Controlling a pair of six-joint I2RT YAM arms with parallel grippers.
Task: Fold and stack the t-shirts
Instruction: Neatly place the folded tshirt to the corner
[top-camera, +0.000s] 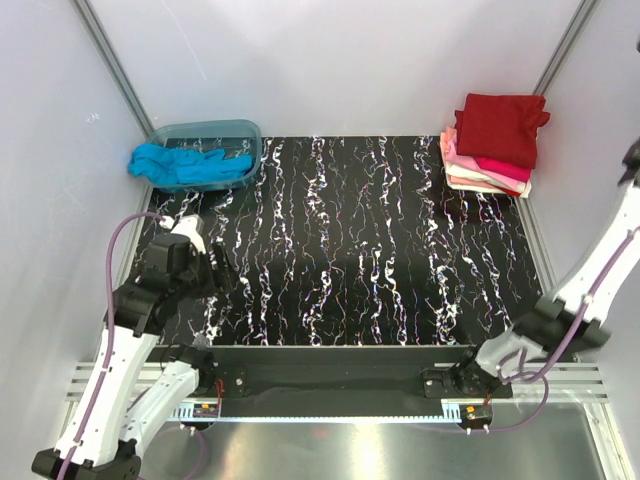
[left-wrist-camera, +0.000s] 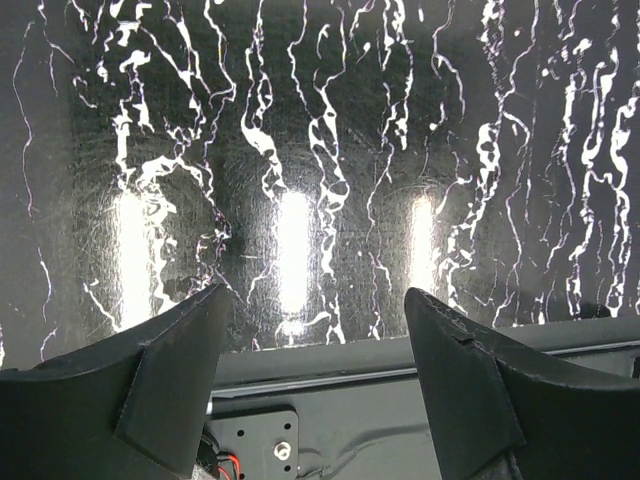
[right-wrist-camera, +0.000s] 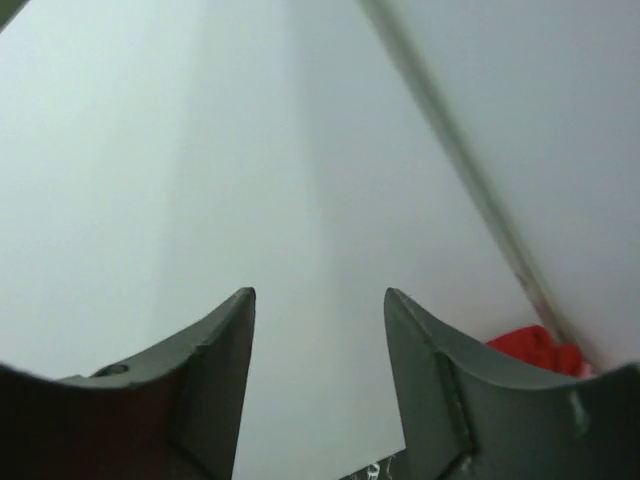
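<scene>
A stack of folded t-shirts (top-camera: 490, 160) lies at the back right corner of the mat. A dark red one (top-camera: 498, 128) is on top, with magenta, pink, peach and white layers under it. A turquoise t-shirt (top-camera: 185, 163) lies crumpled in the tub and hangs over its left rim. My left gripper (left-wrist-camera: 316, 293) hovers open and empty over the near left of the mat (top-camera: 205, 270). My right gripper (right-wrist-camera: 319, 293) is raised at the right wall, open with nothing between its fingers. A bit of the dark red t-shirt (right-wrist-camera: 535, 350) shows beside its right finger.
The translucent blue-grey tub (top-camera: 235, 130) stands at the back left corner. The black marbled mat (top-camera: 350, 250) is enclosed by white walls with metal posts (top-camera: 110, 60). The arms' base rail (top-camera: 330, 375) runs along the near edge, and the right arm (top-camera: 600, 270) leans by the right wall.
</scene>
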